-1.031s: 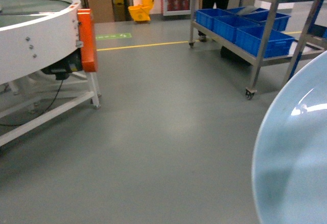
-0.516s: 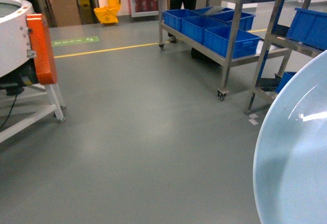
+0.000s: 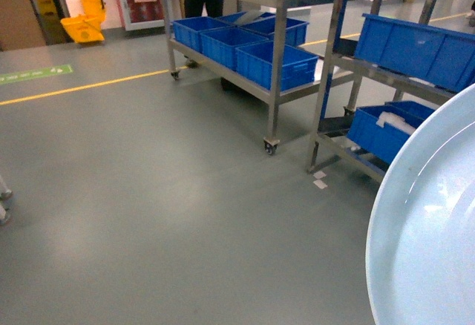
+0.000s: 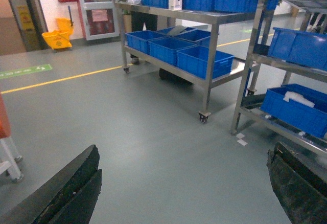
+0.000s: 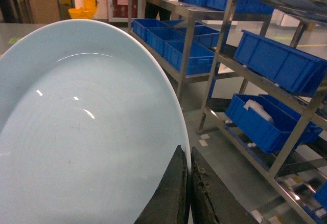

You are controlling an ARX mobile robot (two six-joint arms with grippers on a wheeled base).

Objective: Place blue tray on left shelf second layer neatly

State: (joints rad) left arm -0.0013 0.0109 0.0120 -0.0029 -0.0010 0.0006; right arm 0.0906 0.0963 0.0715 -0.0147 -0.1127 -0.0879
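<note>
The blue tray [image 3: 430, 236] is a pale blue oval dish that fills the lower right of the head view, held up off the floor. In the right wrist view my right gripper [image 5: 187, 150] is shut on the rim of the blue tray [image 5: 76, 132]. My left gripper [image 4: 185, 147] is open over bare floor, its dark fingers [image 4: 76, 183] wide apart and holding nothing. The left shelf [image 3: 329, 80], a steel rack with slanted uprights, stands ahead at the right and also shows in the left wrist [image 4: 250, 55] and right wrist [image 5: 219, 55] views. Neither gripper shows in the head view.
Deep blue crates [image 3: 415, 43] sit on the shelf's levels. A wheeled steel cart [image 3: 276, 65] with more blue crates [image 3: 267, 61] stands to its left. A yellow mop bucket [image 3: 83, 24] and a yellow floor line [image 3: 74, 87] lie far left. A white table leg [image 4: 10, 162] is near my left side.
The head view has swung right: the racks have slid left and come closer, and the white round table has left the frame. The tray stays held at lower right.
</note>
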